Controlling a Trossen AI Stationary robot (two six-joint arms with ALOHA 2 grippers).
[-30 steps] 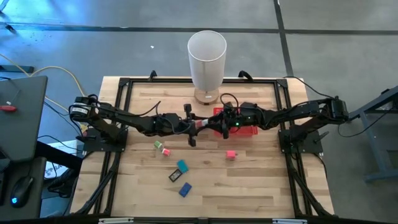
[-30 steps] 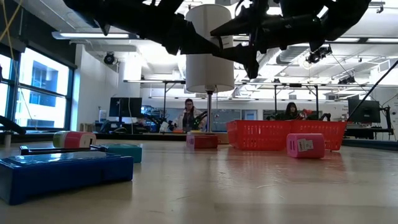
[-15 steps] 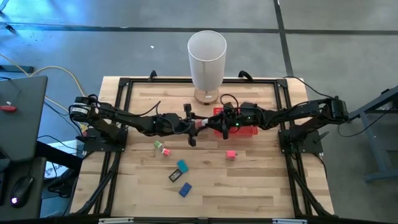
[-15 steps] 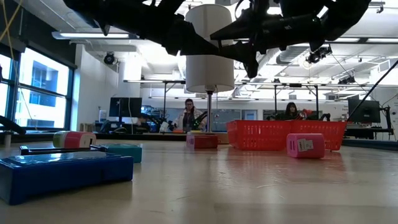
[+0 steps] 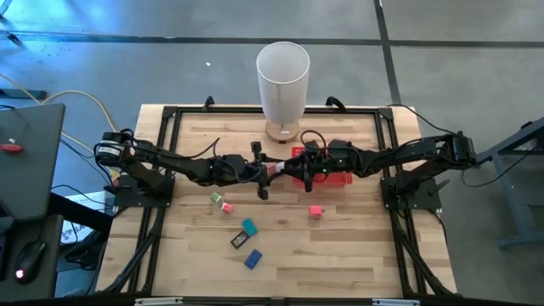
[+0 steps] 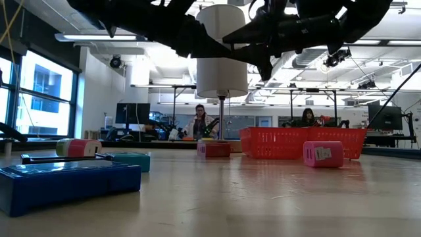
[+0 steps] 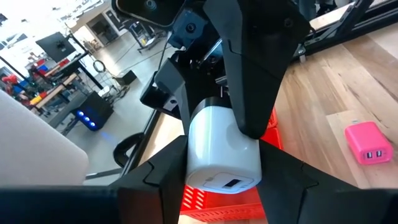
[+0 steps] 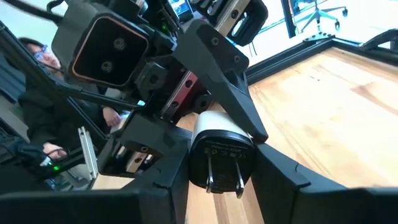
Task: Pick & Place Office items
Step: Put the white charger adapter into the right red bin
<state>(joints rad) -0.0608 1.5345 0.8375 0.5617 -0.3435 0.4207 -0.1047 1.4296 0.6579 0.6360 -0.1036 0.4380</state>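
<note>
Both arms meet above the middle of the table, just at the 9 o'clock edge of the red tray. Between them is a white charger, a plug block with two metal prongs. The wrist views show both end effectors around it at once: the left end effector has its fingers part open around the block, letting go, and the right end effector clamps the pronged end, its fingers tight on either flank. From above the charger shows only as a pale speck between the two, lifted clear of the wood.

The other items lie loose on the table. A pink block sits toward 6 o'clock of the tray. Two small pink and green pieces rest at 7 o'clock of the meeting point. Farther toward 6 o'clock are a teal piece, a black piece just beside it, and a blue piece nearest the table's front edge.

A tall white cylinder stands at 12 o'clock.
</note>
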